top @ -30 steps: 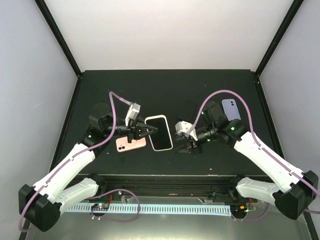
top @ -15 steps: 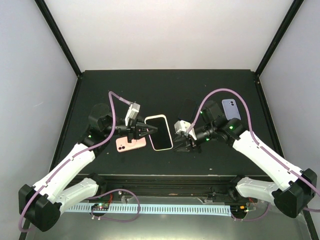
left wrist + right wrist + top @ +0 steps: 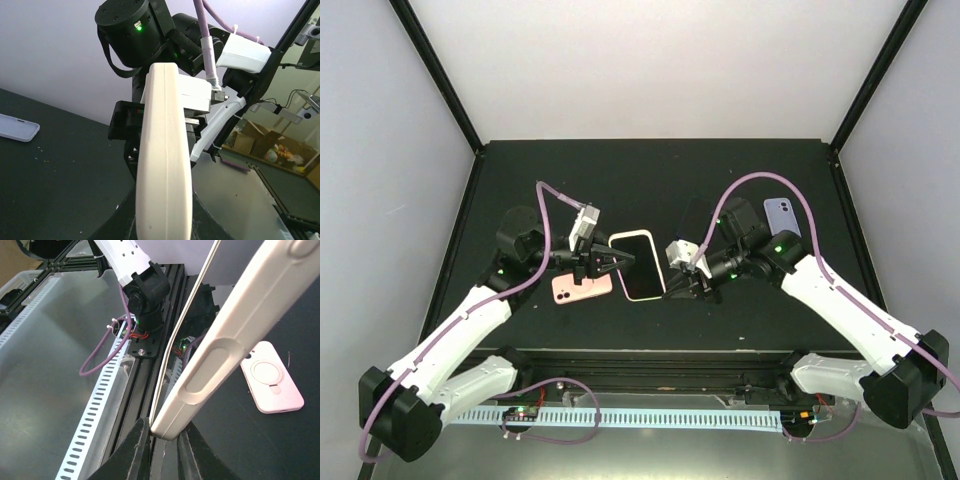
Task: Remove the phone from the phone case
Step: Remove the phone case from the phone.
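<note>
Right gripper [image 3: 674,287] has closed in on the phone [image 3: 640,268], its jaws drawing together. Top view: we see the phone, screen up in its cream phone case [image 3: 630,234], held between the two grippers over mid-table; the left gripper [image 3: 620,260] pinches its left edge; a pink case [image 3: 582,288] lies just beside. Left wrist view: the phone case rises edge-on, clamped at its base. Right wrist view: both fingers [image 3: 136,450] press on the case's lower corner, pinching it.
</note>
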### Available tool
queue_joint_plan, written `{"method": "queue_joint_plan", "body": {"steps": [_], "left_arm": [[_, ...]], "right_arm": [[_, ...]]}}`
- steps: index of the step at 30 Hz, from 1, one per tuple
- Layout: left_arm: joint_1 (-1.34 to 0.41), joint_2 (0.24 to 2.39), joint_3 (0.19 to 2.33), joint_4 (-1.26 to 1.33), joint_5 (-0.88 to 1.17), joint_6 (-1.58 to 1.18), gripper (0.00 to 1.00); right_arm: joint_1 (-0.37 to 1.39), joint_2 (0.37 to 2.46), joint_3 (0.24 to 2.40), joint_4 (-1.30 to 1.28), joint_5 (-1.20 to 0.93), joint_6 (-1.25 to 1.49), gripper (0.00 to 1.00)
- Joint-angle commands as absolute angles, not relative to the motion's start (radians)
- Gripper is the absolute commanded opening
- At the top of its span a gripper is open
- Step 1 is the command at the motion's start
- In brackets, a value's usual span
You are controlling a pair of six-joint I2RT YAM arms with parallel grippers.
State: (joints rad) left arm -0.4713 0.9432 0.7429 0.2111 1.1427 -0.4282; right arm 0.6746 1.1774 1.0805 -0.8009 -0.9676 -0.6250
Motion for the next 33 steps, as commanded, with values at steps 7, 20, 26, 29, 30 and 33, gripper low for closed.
{"method": "queue_joint_plan", "body": {"steps": [7, 20, 26, 29, 30, 33], "left_arm": [[-0.474, 0.955, 0.736, 0.395, 1.262, -0.559, 0.02], [-0.502, 0.956, 0.73, 0.459, 1.316, -0.611, 0.02], [-0.506, 0.955, 0.732, 0.459, 1.323, -0.611, 0.02], [-0.506, 0.954, 0.732, 0.459, 1.325, -0.611, 0.02], [-0.506, 0.953, 0.732, 0.459, 1.324, -0.611, 0.02], [-0.506, 0.952, 0.731, 0.457, 1.325, -0.611, 0.02]], "right_arm": [[0.687, 1.192, 1.158, -0.907, -0.862, -0.833, 0.12], [0.69, 1.22, 1.182, -0.893, -0.729, -0.864, 0.11], [0.689, 1.233, 1.172, -0.853, -0.709, -0.846, 0.08], [0.684, 1.239, 1.17, -0.835, -0.702, -0.835, 0.08], [0.682, 1.242, 1.17, -0.829, -0.703, -0.827, 0.08], [0.665, 1.249, 1.173, -0.799, -0.709, -0.787, 0.06]]}}
